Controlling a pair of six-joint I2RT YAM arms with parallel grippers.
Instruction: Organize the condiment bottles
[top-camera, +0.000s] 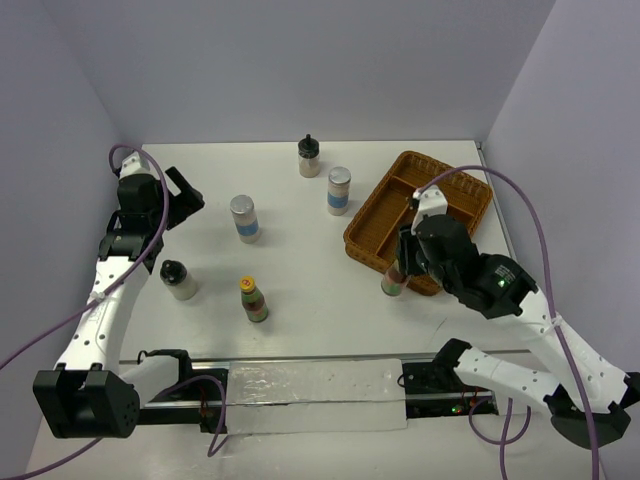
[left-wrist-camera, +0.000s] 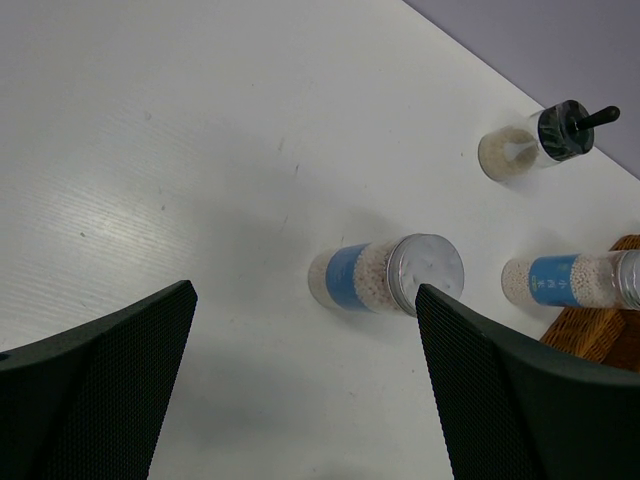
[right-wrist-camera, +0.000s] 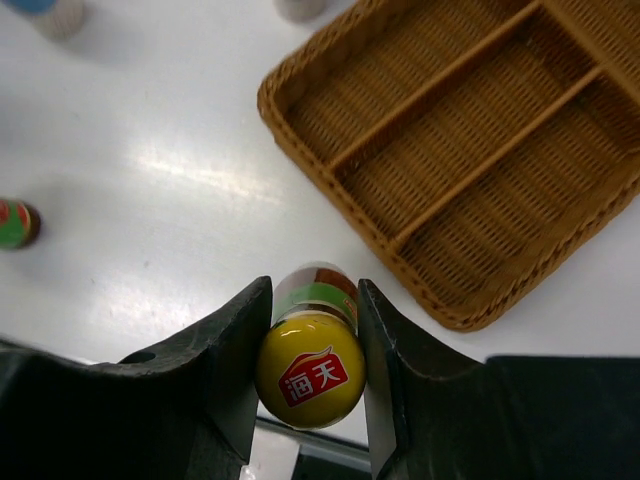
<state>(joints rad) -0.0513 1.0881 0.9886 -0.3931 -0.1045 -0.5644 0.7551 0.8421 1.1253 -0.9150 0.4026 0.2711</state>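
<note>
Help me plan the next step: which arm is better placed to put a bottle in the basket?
Right: the right end effector is shut on a yellow-capped bottle beside the basket; the left end effector is open, empty, far off by a blue-banded bottle.
</note>
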